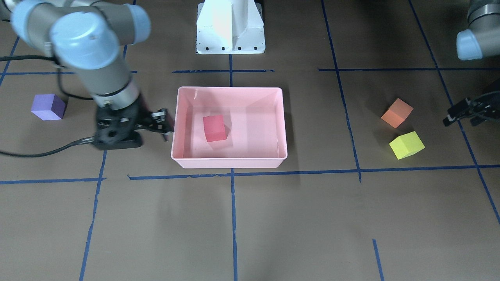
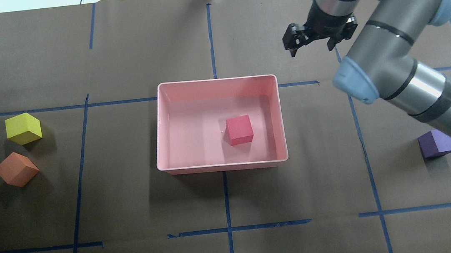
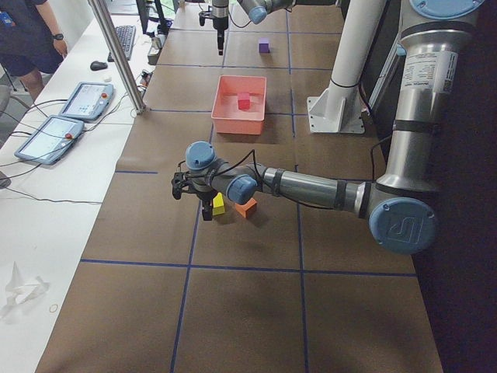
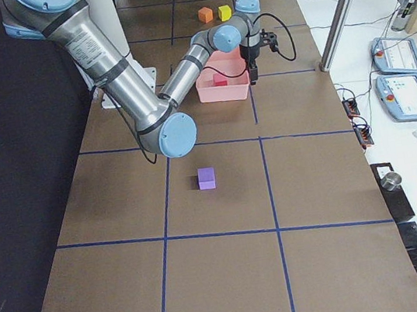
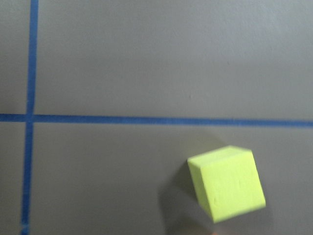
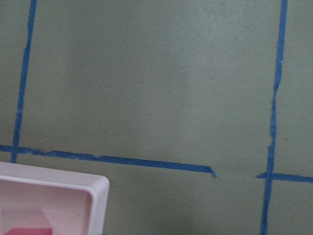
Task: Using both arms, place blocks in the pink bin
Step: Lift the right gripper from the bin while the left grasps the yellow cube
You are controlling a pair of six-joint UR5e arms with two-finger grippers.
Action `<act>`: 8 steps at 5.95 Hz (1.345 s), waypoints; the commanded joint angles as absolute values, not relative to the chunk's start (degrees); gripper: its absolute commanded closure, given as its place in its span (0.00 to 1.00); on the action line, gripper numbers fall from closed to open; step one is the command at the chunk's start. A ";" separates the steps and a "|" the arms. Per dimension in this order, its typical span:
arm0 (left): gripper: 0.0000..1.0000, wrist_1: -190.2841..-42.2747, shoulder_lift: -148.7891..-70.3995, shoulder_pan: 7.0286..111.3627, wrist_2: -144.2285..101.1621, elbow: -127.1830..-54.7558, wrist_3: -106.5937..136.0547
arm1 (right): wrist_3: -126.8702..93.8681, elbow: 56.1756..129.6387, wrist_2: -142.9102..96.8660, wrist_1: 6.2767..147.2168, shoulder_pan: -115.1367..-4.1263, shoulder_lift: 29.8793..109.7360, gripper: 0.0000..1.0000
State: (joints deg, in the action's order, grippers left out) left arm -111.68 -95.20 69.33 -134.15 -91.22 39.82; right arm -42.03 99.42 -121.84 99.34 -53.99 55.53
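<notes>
Brown and taped into squares, the bench (image 2: 134,220) seen from overhead has the pink bin (image 2: 223,166) at centre with the red block (image 2: 239,129) inside. The right gripper (image 2: 312,45) hangs off the bin's upper-right corner, jaws apart and empty, and the purple block (image 2: 437,144) lies lower right. The left wrist view puts the yellow block (image 5: 226,182) close, lower right of frame, so the left gripper (image 1: 461,119) is nearer it, and its jaws stand open.

Overhead, front views opposed, share pink bin (image 1: 230,162); wrist cams close, downward.
</notes>
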 commanded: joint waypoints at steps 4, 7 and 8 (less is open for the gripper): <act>0.00 -116.28 -101.69 59.52 -130.18 -82.45 50.36 | -32.17 104.50 -125.33 99.40 -59.68 63.28 0.00; 0.18 -116.19 -101.25 57.92 -128.85 -81.39 50.10 | -32.17 104.68 -125.25 99.32 -59.59 64.07 0.00; 0.54 -116.19 -101.34 57.92 -127.54 -81.47 49.84 | -32.17 104.59 -124.90 99.23 -59.59 64.42 0.00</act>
State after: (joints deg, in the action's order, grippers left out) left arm -116.21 -101.37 57.97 -128.57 -81.43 49.99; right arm -32.17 104.62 -125.15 99.29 -59.59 64.14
